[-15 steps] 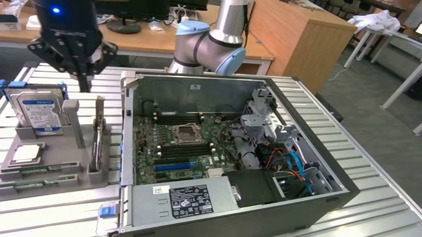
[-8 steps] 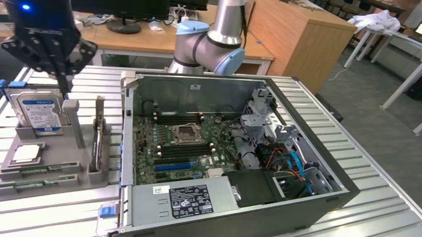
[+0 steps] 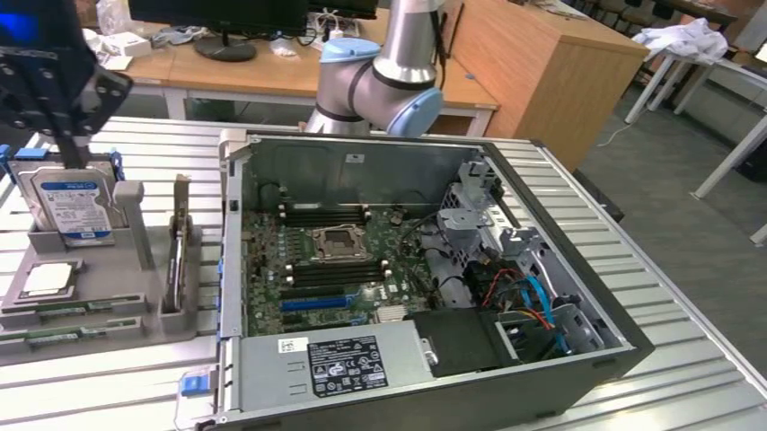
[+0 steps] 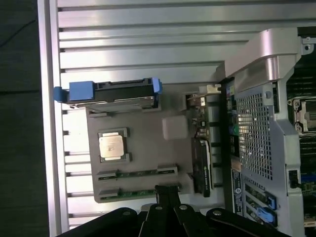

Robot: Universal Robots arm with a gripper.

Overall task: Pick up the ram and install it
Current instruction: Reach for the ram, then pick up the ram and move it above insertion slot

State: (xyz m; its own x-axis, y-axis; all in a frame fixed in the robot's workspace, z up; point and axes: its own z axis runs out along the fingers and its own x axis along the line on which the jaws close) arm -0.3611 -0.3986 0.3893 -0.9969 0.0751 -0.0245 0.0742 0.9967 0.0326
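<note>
The gripper (image 4: 168, 190) is clenched on nothing, hanging above the grey holder (image 4: 148, 143). The ram (image 4: 131, 193) stands on edge in that holder's outer slot.

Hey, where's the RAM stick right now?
The RAM stick sits in the grey tray on the exterior view's left, beside the square chip, outside the computer case.

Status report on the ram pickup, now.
Gripper shut, empty, above the tray. Two ram sticks standing on edge in it, not gripped. Drive and processor alongside, not covering them.
</note>
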